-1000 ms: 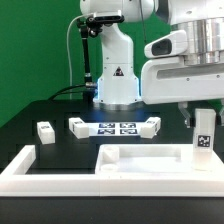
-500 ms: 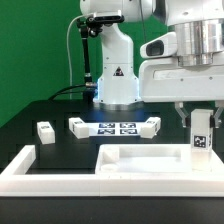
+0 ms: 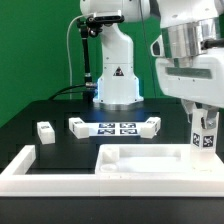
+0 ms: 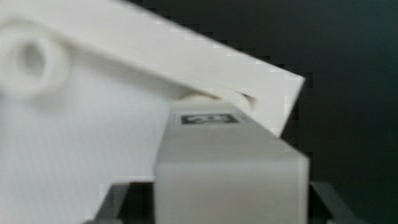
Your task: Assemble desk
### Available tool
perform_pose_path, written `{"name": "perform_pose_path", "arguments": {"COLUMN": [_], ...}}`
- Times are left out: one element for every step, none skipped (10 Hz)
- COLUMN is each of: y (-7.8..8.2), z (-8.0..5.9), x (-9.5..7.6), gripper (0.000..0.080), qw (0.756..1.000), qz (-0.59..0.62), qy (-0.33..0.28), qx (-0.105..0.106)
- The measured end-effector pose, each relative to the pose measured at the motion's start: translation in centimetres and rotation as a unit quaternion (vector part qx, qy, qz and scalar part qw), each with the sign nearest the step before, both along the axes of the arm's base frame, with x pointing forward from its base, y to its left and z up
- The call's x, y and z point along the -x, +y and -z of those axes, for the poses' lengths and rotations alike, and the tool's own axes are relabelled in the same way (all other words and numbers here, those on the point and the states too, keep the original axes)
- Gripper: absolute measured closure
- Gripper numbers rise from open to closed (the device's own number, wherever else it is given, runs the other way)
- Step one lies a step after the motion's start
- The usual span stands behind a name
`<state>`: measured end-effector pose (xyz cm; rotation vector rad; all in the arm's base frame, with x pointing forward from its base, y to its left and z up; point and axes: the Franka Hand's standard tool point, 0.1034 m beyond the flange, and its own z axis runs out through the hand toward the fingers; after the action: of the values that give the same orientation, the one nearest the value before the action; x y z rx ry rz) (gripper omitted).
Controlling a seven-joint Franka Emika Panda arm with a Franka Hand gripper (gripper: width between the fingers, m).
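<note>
The white tray-like desk top (image 3: 135, 163) lies at the front of the black table, against the white border wall. My gripper (image 3: 204, 128) is shut on a white square leg (image 3: 204, 135) with a black-and-white tag and holds it upright over the top's corner at the exterior view's right. In the wrist view the leg (image 4: 222, 165) fills the space between my jaws, its far end at the top's corner (image 4: 249, 95), beside a round hole (image 4: 31, 62). Another short leg (image 3: 44, 132) lies on the table at the exterior view's left.
The marker board (image 3: 115, 127) lies mid-table in front of the arm's base (image 3: 117, 85). A long low white border wall (image 3: 70, 180) runs along the front and turns back at the exterior view's left.
The arm has turned the leg about its upright axis, keeping it over the corner at about the same height. The desk top and the loose leg have not moved.
</note>
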<state>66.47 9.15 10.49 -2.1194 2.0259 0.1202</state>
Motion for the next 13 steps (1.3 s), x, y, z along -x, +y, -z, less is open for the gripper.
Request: {"name": "perform_pose_path", "arguments": {"y": [-0.1, 0.01, 0.05, 0.11, 0.11, 0.22, 0.53, 0.85, 0.89, 0.85, 0.81, 0.77, 0.68], "z": [0.02, 0.01, -0.01, -0.01, 0.07, 0.1, -0.2, -0.63, -0.71, -0.69, -0.69, -0.69, -0.68], "x": [0.1, 0.13, 0.12, 0.11, 0.13, 0.42, 0.69, 0.6, 0.51, 0.52, 0.51, 0.5, 0.49], "gripper": [0.0504, 0.0504, 0.0504, 0.0504, 0.042, 0.0235, 0.0235, 0.0165, 0.0154, 0.0154, 0.0151, 0.0151, 0.0151], "qw": [1.0, 0.998, 0.998, 0.997, 0.998, 1.0, 0.996, 0.985, 0.974, 0.97, 0.96, 0.95, 0.941], "qz": [0.028, 0.056, 0.068, 0.075, 0.061, 0.011, -0.086, -0.168, -0.223, -0.243, -0.278, -0.309, -0.337], "qy": [-0.001, 0.001, 0.004, 0.005, 0.003, 0.005, 0.011, 0.008, -0.004, -0.008, -0.015, -0.021, -0.027], "qx": [-0.005, -0.007, -0.008, -0.009, -0.007, 0.004, 0.024, 0.024, 0.026, 0.027, 0.029, 0.03, 0.032]}}
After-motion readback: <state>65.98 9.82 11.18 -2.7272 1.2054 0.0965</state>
